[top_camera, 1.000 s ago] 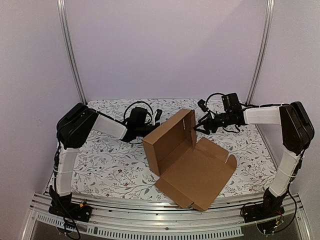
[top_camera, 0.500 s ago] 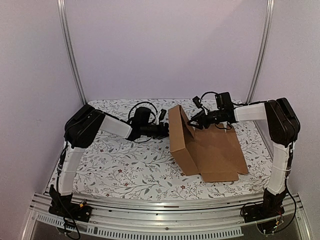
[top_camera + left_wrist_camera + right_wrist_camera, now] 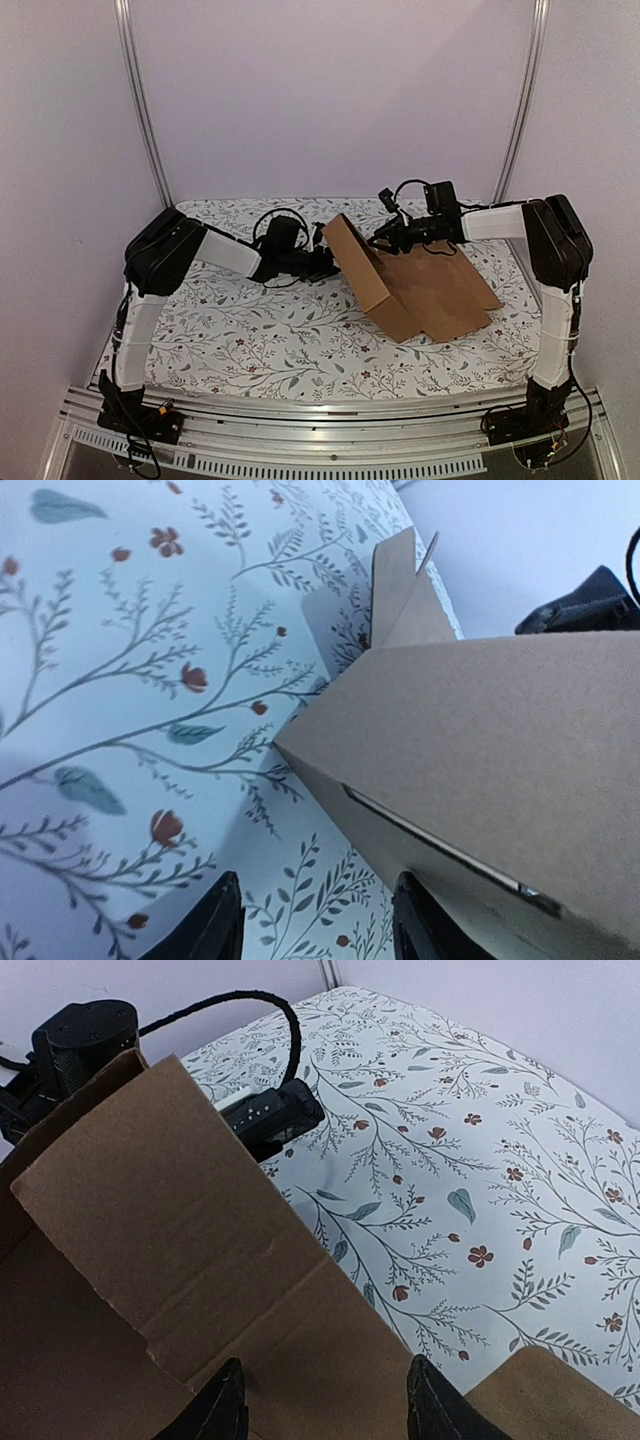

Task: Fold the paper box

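Starting at the left: your left arm (image 3: 215, 250) is reaching low across the worktop (image 3: 230, 330), which is wearing a white cloth printed with leaves and small red flowers. Your left claw (image 3: 327, 263) is pointing at the left outer wall of the paper box (image 3: 430, 295), just beside it. In the left wrist view its fingers (image 3: 220, 925) are standing spread, with only printed cloth showing between them. Nothing is being pinched. A brown corner of the paper box is sitting just ahead of the fingers and running off to the right over the cloth.

Mid-worktop, toward the right: the paper box is lying open, plain brown. One wide panel is lying flat on the cloth and the left wall is standing raised at a tilt. A smaller flap is sticking up at the far end of that wall.

Right side: your right claw (image 3: 384, 237) is hovering at the far top edge of the raised wall, over the inside of the paper box. In the right wrist view its fingers are also standing apart, with cardboard filling the gap beyond them. You are not seeing any edge being pinched. Past the raised wall, the left arm's black wrist and a looping black cable (image 3: 250, 1005) are showing. Your right arm (image 3: 500, 225) is stretching in from the right.
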